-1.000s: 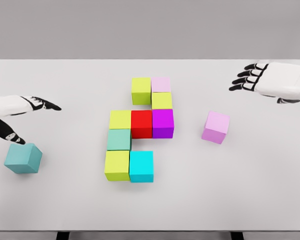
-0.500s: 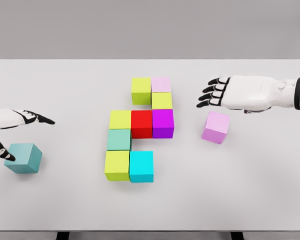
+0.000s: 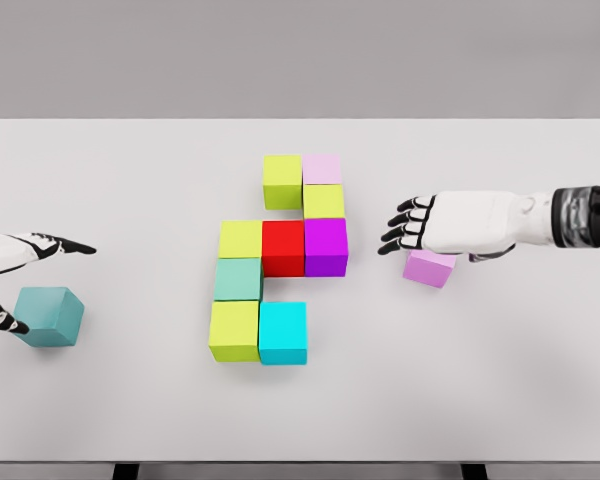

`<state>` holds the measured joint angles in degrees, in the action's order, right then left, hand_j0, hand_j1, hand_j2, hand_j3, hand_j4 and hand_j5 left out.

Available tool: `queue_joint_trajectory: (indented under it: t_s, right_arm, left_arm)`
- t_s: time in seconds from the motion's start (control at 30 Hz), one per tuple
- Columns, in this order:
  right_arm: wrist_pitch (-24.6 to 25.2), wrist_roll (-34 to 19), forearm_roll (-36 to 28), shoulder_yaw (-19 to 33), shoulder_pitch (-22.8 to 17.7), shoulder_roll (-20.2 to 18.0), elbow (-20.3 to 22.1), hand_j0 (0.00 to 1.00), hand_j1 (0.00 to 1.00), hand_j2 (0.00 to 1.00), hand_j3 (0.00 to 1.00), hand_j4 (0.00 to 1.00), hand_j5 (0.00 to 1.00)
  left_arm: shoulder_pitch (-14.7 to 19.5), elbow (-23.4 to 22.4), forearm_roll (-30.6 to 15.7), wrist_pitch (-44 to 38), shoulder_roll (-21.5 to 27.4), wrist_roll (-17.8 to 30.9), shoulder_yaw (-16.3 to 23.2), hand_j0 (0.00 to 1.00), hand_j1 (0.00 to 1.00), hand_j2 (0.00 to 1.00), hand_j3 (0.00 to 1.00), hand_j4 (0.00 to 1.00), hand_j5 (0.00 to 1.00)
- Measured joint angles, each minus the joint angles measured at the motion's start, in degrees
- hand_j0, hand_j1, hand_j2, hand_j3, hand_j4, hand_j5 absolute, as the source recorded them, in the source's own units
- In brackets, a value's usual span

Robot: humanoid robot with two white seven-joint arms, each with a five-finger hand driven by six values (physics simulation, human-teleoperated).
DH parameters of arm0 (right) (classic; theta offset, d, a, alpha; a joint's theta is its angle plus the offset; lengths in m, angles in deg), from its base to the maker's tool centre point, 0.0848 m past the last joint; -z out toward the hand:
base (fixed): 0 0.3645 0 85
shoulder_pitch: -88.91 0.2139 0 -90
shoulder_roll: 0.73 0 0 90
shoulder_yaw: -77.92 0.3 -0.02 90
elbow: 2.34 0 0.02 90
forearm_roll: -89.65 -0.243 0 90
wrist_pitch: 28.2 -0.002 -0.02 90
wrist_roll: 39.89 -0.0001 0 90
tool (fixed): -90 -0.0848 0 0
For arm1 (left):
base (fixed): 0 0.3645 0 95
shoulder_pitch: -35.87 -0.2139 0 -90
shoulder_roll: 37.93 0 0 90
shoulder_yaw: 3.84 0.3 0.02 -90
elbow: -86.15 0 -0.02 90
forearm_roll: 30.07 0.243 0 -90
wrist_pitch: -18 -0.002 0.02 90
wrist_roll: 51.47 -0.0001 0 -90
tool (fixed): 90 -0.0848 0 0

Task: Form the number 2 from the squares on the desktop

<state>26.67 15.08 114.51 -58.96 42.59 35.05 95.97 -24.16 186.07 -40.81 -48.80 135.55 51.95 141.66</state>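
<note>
Several coloured cubes stand joined at the table's middle: a lime cube (image 3: 282, 180) and pale pink cube (image 3: 322, 168) on top, a lime one (image 3: 324, 201) below, then lime (image 3: 240, 239), red (image 3: 283, 247) and purple (image 3: 326, 245) in a row, a teal one (image 3: 238, 279), and lime (image 3: 234, 330) with cyan (image 3: 283, 332) at the bottom. A loose pink cube (image 3: 427, 268) lies to the right, mostly covered by my right hand (image 3: 405, 226), fingers spread above it. A loose teal cube (image 3: 48, 315) sits far left, my left hand (image 3: 30, 275) open around it without gripping.
The white table (image 3: 480, 380) fills the view; its front edge runs along the bottom and its back edge meets a grey wall.
My right hand has swept in from the far right and come down over the pink cube. My left hand has drawn back leftward beside the teal cube.
</note>
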Motion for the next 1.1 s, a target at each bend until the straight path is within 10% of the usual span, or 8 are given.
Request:
queue_joint_trajectory:
  t_s: [0.73, 0.9, 1.1]
  right_arm:
    - [0.01, 0.00, 4.90, -2.62, 0.70, 3.33, -7.18, 1.00, 1.00, 1.00, 1.00, 1.00, 1.00]
    - [0.01, 0.00, 6.07, -2.93, 0.79, 3.83, -8.37, 1.00, 1.00, 1.00, 1.00, 1.00, 1.00]
    - [0.01, 0.00, 6.35, -3.83, 0.70, 4.31, -8.71, 1.00, 1.00, 1.00, 1.00, 1.00, 1.00]
  left_arm:
    - [-1.23, -3.82, 5.20, -0.66, -3.48, -3.73, 5.09, 1.00, 1.00, 1.00, 1.00, 1.00, 1.00]
    - [-1.24, -3.87, 5.40, -0.38, -3.63, -4.21, 5.70, 0.55, 0.55, 0.55, 0.55, 0.55, 0.55]
    - [-1.23, -3.96, 5.04, -0.09, -4.15, -5.62, 6.25, 0.37, 0.37, 0.37, 0.37, 0.37, 0.37]
